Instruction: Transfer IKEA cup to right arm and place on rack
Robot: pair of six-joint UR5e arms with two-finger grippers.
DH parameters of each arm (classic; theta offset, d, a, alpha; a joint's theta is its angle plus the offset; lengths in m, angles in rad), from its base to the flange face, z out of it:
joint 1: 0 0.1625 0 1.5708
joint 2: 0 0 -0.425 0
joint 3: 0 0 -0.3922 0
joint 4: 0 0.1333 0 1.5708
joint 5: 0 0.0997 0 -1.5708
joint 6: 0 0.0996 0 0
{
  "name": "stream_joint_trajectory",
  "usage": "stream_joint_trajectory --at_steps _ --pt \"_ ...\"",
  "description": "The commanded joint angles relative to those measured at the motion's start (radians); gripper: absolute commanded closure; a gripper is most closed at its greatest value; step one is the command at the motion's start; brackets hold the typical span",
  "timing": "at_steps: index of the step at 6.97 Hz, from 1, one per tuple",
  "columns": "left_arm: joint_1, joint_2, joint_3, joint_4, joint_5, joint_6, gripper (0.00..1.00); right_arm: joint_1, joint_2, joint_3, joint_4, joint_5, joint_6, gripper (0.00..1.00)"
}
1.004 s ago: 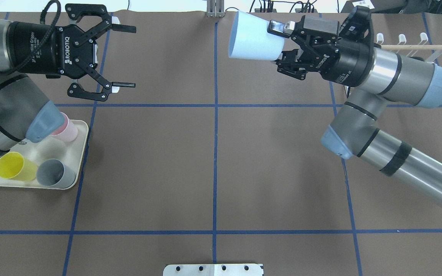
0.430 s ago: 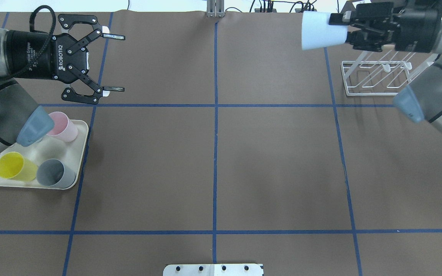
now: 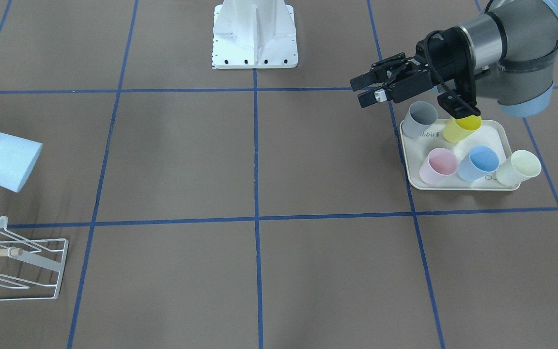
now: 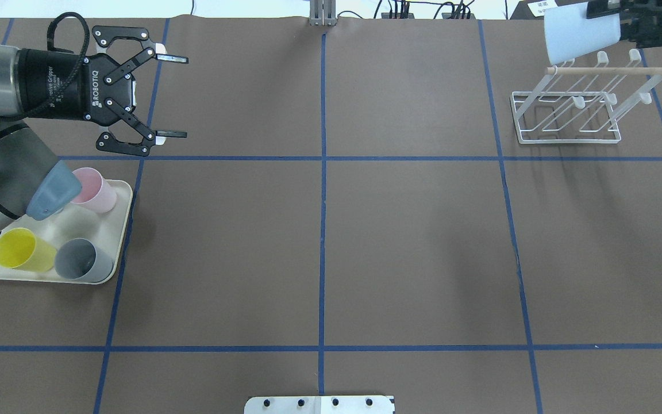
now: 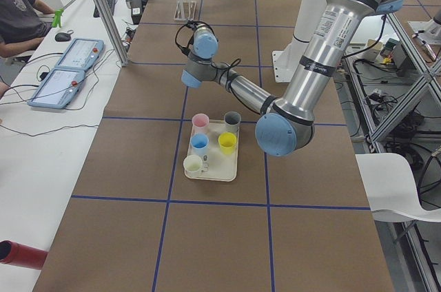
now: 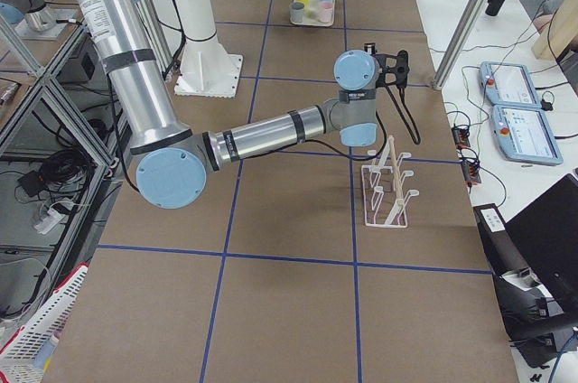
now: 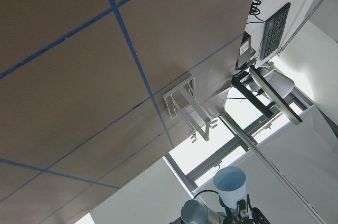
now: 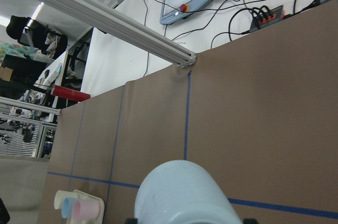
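Observation:
The IKEA cup [image 4: 579, 35], pale blue, hangs on its side at the far right edge of the table, mouth pointing left. My right gripper [image 4: 618, 23] is shut on its base end. The cup sits just above and behind the rack [image 4: 566, 109], a white wire frame with looped prongs and a wooden dowel. In the front-facing view the cup [image 3: 3, 160] floats above the rack [image 3: 22, 261]. It fills the bottom of the right wrist view [image 8: 185, 195]. Far on the other side, my left gripper [image 4: 171, 96] stands open and empty.
A cream tray [image 4: 123, 215] at the left holds several cups: pink [image 4: 96, 191], yellow [image 4: 20, 250], grey [image 4: 81, 260]. The left arm's elbow hangs over it. A white base plate [image 4: 319, 404] lies at the near edge. A person [image 5: 17, 16] sits beyond the far table side.
My right arm has swung right and back, carrying the cup from mid-table to above the rack. The left gripper stays open, drawn back slightly to the left.

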Motion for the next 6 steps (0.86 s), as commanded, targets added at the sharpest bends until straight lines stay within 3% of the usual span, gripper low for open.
stream_joint_trajectory --at_steps 1,3,6 --pt "0.001 0.000 0.016 0.001 0.000 0.006 0.00 0.055 -0.107 0.001 -0.085 0.026 -0.118 0.91" --pt "0.002 0.001 0.020 0.008 0.003 0.006 0.00 0.092 -0.155 0.000 -0.182 0.024 -0.198 0.91" --pt "0.002 0.018 0.027 0.007 0.009 0.010 0.00 0.141 -0.206 0.001 -0.476 -0.078 -0.732 0.90"
